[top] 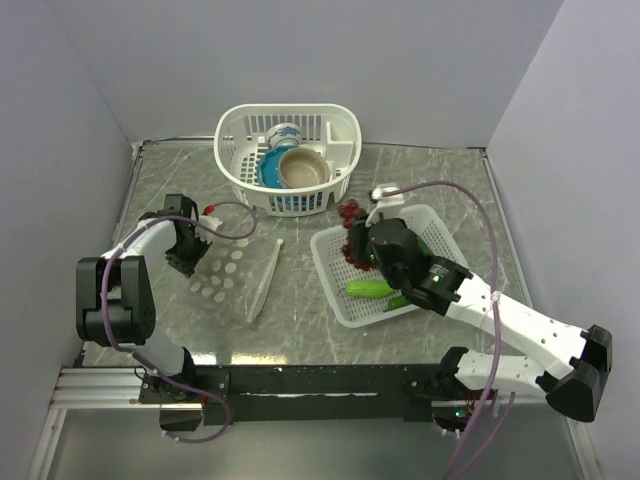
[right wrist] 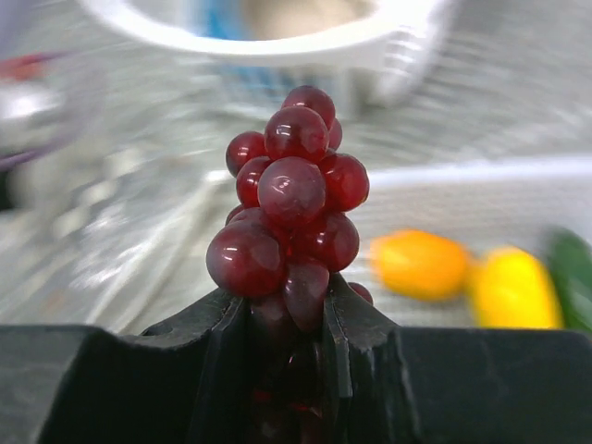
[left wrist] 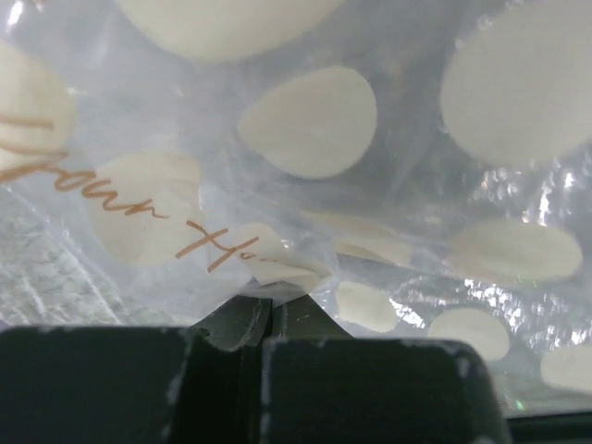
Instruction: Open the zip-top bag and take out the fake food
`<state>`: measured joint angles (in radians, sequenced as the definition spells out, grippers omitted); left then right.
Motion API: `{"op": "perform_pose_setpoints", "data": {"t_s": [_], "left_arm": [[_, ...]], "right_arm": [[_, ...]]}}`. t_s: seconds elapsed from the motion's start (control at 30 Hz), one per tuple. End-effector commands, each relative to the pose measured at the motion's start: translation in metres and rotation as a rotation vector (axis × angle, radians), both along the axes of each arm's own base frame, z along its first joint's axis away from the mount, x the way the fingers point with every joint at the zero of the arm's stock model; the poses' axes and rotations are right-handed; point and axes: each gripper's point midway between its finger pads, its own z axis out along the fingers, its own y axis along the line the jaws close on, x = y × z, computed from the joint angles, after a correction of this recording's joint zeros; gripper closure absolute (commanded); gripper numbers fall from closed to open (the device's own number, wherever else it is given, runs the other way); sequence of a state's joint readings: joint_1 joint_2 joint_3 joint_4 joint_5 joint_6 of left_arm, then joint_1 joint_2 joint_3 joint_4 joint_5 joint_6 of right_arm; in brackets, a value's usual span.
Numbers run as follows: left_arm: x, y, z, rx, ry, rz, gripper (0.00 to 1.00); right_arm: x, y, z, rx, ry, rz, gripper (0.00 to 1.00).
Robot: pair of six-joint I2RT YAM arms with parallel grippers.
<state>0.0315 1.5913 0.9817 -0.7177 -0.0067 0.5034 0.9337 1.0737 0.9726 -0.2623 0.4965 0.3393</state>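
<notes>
The zip-top bag [top: 232, 272] lies flat on the table, clear with pale dots, its whitish zip strip [top: 265, 280] on the right edge. My left gripper [top: 190, 250] is shut on the bag's left edge; in the left wrist view the dotted bag [left wrist: 314, 120] fills the picture above the left gripper [left wrist: 268, 305], whose jaws are pinched together. My right gripper [top: 358, 233] is shut on the dark red grape bunch [top: 349, 212], at the far left corner of the low white tray. In the right wrist view the grape bunch [right wrist: 291, 203] sticks up out of the right gripper [right wrist: 285, 301].
The low white mesh tray [top: 430, 225] holds a green cucumber piece [top: 368, 288]; the right wrist view shows an orange fruit [right wrist: 421, 264] and a yellow fruit [right wrist: 513, 289] in it. A taller white basket [top: 345, 130] with a blue bowl [top: 268, 172] and a brown bowl [top: 303, 168] stands behind.
</notes>
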Motion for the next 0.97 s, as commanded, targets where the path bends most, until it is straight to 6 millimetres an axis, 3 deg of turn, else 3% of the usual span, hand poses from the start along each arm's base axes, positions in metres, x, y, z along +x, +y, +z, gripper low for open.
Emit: {"op": "perform_pose_setpoints", "data": {"t_s": [0.0,0.1,0.13,0.17,0.2,0.23,0.37,0.57,0.7,0.93], "left_arm": [[0.003,-0.024,0.036,-0.135,-0.057,-0.012,0.99],[0.008,-0.043,0.066,-0.225,-0.098,-0.027,0.97],[0.016,-0.047,0.083,-0.249,-0.138,-0.020,0.91],[0.018,-0.051,0.095,-0.267,-0.166,-0.018,0.80],[0.020,-0.056,0.106,-0.290,-0.185,-0.021,0.01],[0.025,-0.062,0.124,-0.320,-0.219,-0.012,0.03],[0.030,-0.081,0.182,-0.386,-0.367,-0.032,0.03],[0.017,-0.102,0.229,-0.510,-0.461,-0.076,0.03],[0.010,-0.116,0.236,-0.597,-0.476,-0.089,0.03],[0.012,-0.129,0.227,-0.698,-0.431,-0.028,0.03]], "right_arm": [[0.014,-0.058,-0.037,-0.034,0.070,-0.266,0.81],[0.012,-0.065,-0.052,-0.026,0.108,-0.276,0.68],[0.015,-0.067,-0.053,-0.018,0.115,-0.277,0.59],[0.015,-0.066,-0.057,-0.018,0.132,-0.274,0.31],[0.015,-0.066,-0.058,-0.014,0.148,-0.271,0.17],[0.015,-0.068,-0.060,-0.025,0.165,-0.274,0.00],[0.012,-0.064,-0.042,0.008,0.155,-0.244,0.00],[0.001,-0.089,-0.005,0.067,0.072,-0.293,0.00],[-0.011,-0.114,0.002,0.047,0.046,-0.351,0.00],[-0.027,-0.149,-0.002,0.028,0.020,-0.441,0.00]]}}
